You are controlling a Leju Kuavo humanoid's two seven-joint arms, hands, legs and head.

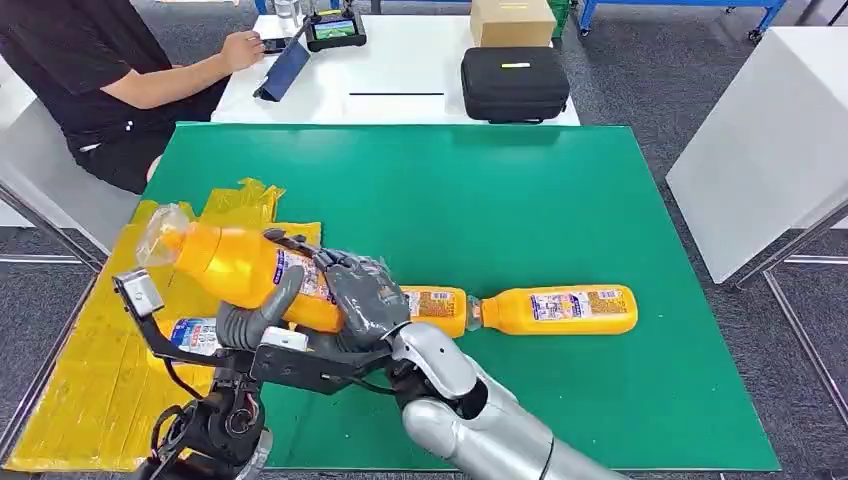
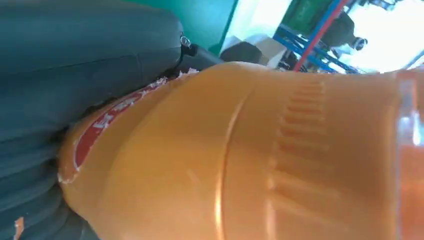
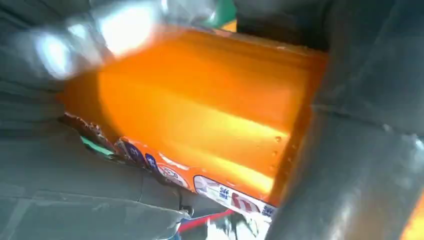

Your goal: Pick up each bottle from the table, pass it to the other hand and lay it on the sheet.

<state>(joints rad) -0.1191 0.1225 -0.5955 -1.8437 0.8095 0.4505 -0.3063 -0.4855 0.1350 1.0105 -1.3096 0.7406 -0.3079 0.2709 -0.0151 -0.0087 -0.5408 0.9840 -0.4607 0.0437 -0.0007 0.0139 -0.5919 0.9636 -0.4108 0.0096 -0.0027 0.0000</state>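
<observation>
- Gripping the raised bottle (image 1: 235,268) from both sides were the left hand (image 1: 262,318) underneath and the right hand (image 1: 362,298) wrapped over its labelled end.
- That bottle hung tilted above the yellow sheet (image 1: 95,380), cap end up and toward the left, clear of the tabletop (image 1: 560,200).
- A second bottle (image 1: 195,335) lay on the sheet, just below the held one.
- Two more bottles, one (image 1: 435,308) partly behind the right hand and another (image 1: 560,310) beside it, lay end to end on the green tabletop.
- Farther off sat a black case (image 1: 514,84), a cardboard box (image 1: 511,21) and a person (image 1: 110,80).
</observation>
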